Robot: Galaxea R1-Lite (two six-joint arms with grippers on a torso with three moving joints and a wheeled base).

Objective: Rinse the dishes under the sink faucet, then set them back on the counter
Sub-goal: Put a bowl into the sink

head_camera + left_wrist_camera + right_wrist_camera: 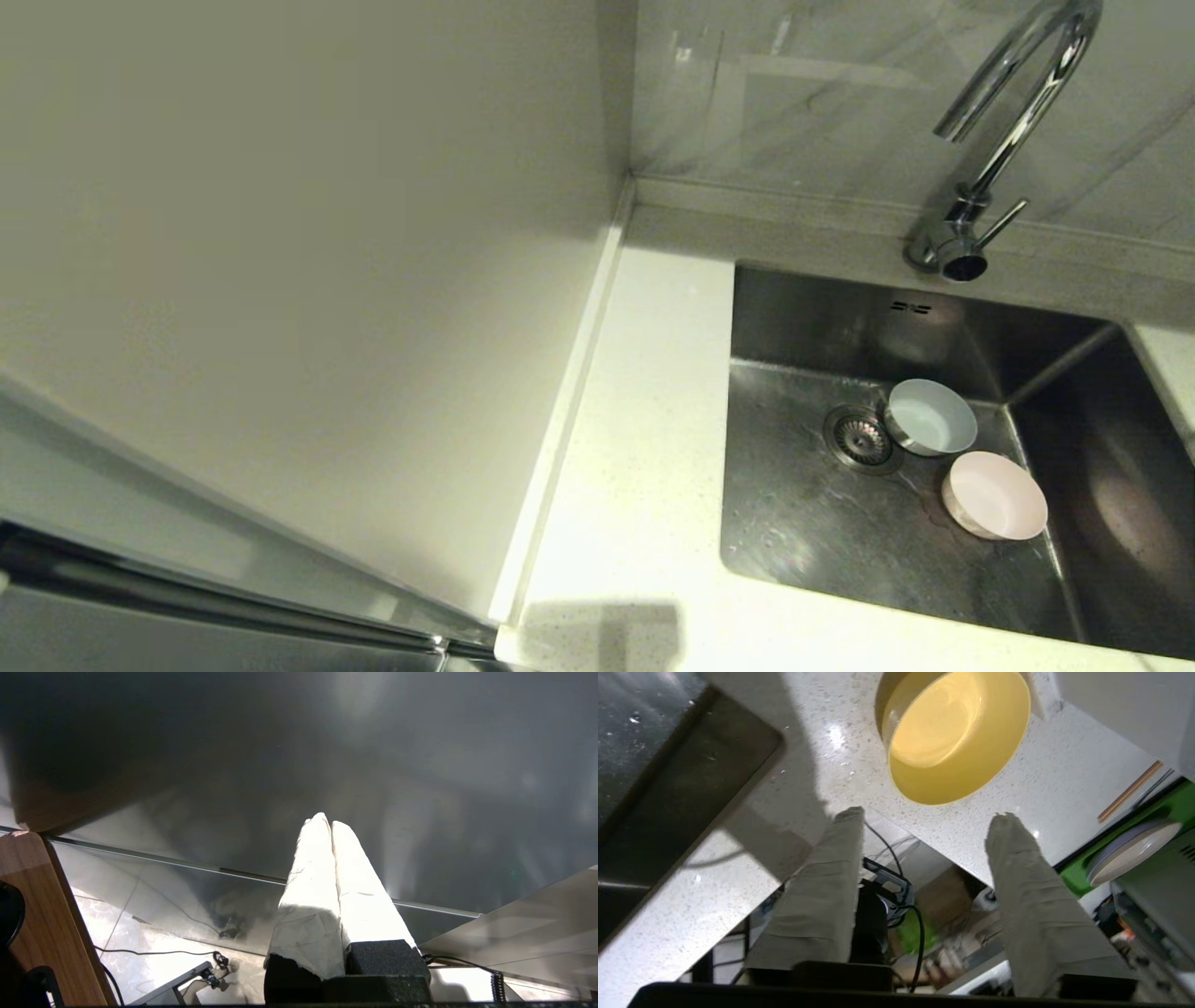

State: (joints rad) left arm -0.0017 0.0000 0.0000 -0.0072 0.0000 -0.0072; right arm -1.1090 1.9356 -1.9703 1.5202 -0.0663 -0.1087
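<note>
Right claw [924, 816] fingers apart, empty, just short of the yellow round plastic bowl [955, 737] standing on the white speckled stone counter [822, 751]. Left claw [326, 826] together, parked. Risk: bowl sits near the counter edge; an off-centre approach could nudge it off.

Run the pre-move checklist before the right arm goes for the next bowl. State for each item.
1. Yellow bowl set upright on the counter: ok.
2. Right gripper free of the yellow bowl, fingers apart with nothing between them: ok.
3. Blue bowl and pink bowl lying in the sink, beside the drain: ok.
4. Whether those two bowls have been rinsed: cannot tell.
5. Faucet showing no stream of water: ok.
6. Left gripper shut and parked away from the sink: ok.
</note>
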